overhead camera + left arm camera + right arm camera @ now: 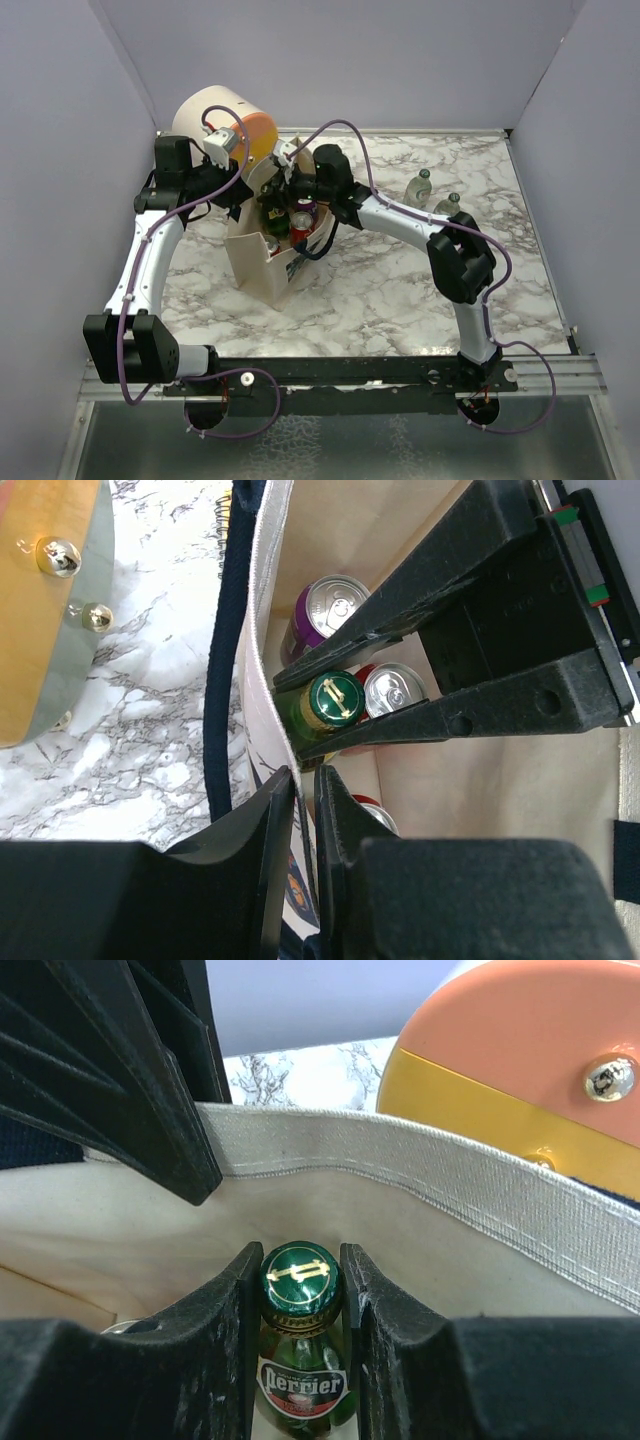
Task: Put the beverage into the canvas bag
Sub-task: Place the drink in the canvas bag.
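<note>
Perrier bottle (301, 1385): upright inside canvas bag (262, 282), among cans (335, 602) | right jaws: clamped on its neck below cap | left jaws: pinched onto bag rim | handling: glass, likely heavy, slick, breakable; neck is the sensible hold

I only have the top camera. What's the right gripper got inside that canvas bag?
Observer: The right gripper is shut on a green Perrier bottle, its fingers flanking the cap and neck.
Operator: I can't make out what else is in there.
Observer: A purple can and a silver-topped can stand right beside the bottle.
Operator: What's the left arm doing?
Observer: The left gripper pinches the canvas bag wall, with one finger on each side of the cloth.
</note>
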`<state>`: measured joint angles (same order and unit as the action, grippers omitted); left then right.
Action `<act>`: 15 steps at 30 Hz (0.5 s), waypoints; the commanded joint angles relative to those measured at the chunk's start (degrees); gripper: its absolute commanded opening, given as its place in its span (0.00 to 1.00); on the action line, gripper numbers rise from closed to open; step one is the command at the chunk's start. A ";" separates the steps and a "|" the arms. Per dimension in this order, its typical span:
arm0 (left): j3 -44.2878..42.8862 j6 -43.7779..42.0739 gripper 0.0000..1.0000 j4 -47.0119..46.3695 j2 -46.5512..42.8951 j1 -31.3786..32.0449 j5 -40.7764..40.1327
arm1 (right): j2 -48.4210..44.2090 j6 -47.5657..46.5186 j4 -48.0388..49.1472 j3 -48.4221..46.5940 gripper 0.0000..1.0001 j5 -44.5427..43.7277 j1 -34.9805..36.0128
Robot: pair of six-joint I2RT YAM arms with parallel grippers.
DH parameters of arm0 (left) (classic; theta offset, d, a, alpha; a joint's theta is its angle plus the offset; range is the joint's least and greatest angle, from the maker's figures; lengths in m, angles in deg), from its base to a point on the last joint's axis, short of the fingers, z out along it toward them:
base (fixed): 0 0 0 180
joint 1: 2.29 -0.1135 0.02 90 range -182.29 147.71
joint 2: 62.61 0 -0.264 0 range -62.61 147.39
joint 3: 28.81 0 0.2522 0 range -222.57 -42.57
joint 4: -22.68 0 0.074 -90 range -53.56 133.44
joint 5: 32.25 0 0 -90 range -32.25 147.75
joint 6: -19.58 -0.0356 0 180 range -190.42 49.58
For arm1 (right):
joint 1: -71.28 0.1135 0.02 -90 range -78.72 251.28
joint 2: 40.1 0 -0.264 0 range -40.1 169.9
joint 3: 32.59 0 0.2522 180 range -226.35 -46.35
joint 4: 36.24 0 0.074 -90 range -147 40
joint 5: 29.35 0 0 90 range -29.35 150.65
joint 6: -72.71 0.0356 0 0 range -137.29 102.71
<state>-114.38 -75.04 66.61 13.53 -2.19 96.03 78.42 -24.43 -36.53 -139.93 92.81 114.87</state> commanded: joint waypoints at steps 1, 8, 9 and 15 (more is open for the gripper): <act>0.16 0.28 0.17 -0.79 0.58 -0.23 2.32 | -2.22 -0.04 10.86 1.20 0.01 0.82 -1.00; 0.19 0.38 0.17 -0.97 0.74 -0.21 2.59 | -2.19 -0.89 10.71 2.88 0.01 0.80 -1.23; 0.10 0.47 0.17 -1.01 0.81 -0.19 2.59 | -2.18 -1.10 10.63 3.14 0.01 0.82 -1.31; 0.34 0.56 0.17 -1.21 0.85 -0.19 2.85 | -2.49 -2.56 9.60 5.36 0.02 0.91 -1.49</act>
<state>-114.38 -74.98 66.44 14.10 -2.19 96.62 78.40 -24.87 -32.09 -135.87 93.01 113.93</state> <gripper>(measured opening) 0.172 0.322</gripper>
